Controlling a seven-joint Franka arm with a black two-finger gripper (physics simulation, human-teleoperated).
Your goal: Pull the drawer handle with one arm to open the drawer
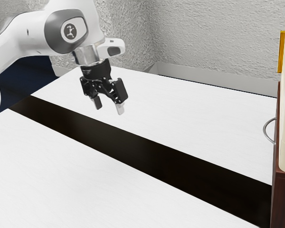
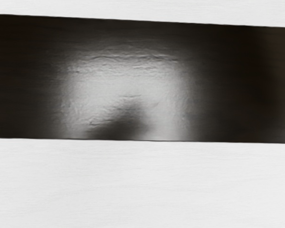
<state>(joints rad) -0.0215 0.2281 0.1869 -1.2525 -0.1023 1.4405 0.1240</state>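
Your black two-finger gripper (image 1: 109, 105): well apart from the dark-brown wooden cabinet (image 1: 282, 202), fingers spread wide, grasping nothing. Your long, glossy black band (image 1: 147, 154): set between white surfaces, running toward the cabinet. Your curved silver metal handle (image 1: 264, 129): on the cabinet's front, which you see nearly edge-on; cabinet cut off by the exterior view's right edge.

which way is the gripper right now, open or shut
Open. In the exterior view, the fingers of the gripper stand apart with bare space between them, away from the curved metal handle.
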